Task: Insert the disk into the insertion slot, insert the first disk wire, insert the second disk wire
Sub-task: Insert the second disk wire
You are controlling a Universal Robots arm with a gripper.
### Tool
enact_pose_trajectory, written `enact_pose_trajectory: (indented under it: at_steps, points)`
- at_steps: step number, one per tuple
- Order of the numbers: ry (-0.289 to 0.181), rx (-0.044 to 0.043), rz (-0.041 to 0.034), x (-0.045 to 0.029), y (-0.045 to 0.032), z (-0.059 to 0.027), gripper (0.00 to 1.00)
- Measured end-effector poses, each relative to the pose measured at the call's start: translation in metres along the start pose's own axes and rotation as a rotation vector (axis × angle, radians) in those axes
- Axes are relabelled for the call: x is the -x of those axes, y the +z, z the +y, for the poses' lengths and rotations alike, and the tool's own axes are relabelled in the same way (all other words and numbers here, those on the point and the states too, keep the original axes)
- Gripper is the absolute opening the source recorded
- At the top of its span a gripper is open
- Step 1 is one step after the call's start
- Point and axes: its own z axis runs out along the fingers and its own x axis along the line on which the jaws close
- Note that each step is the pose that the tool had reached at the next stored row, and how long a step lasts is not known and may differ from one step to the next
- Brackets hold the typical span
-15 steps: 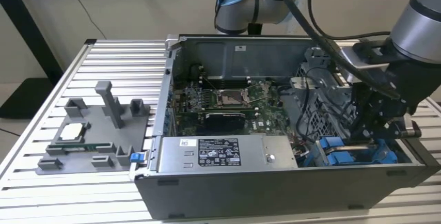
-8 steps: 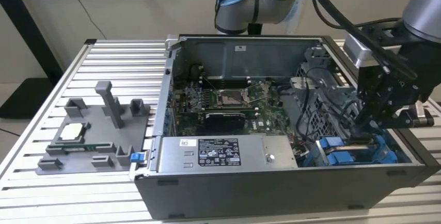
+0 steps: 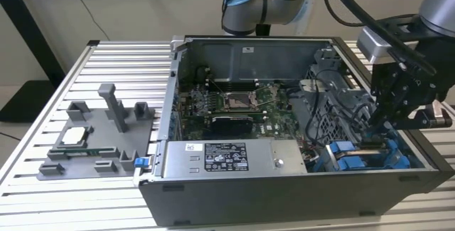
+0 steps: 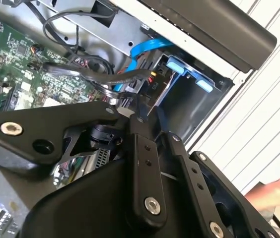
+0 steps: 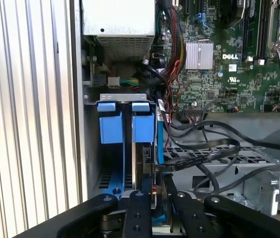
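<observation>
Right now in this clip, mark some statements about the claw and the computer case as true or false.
1. The claw is down inside the open computer case. True.
2. The claw is over the grey fixture plate beside the case. False: it is at the blue-railed insertion slot.
3. The case's side cover is closed. False: the motherboard is exposed.
4. Black cables run beside the slot in the first wrist view. True.
</observation>
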Motion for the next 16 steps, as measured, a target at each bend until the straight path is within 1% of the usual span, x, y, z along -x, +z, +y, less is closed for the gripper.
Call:
enact_pose_trajectory:
  at_steps: [8,16]
  points:
    - [0.000,0.0000,-0.0001,0.0006,-0.0116,-0.0008,1.00]
    - [0.000,0.0000,-0.0001,0.0007,-0.0129,-0.0009,1.00]
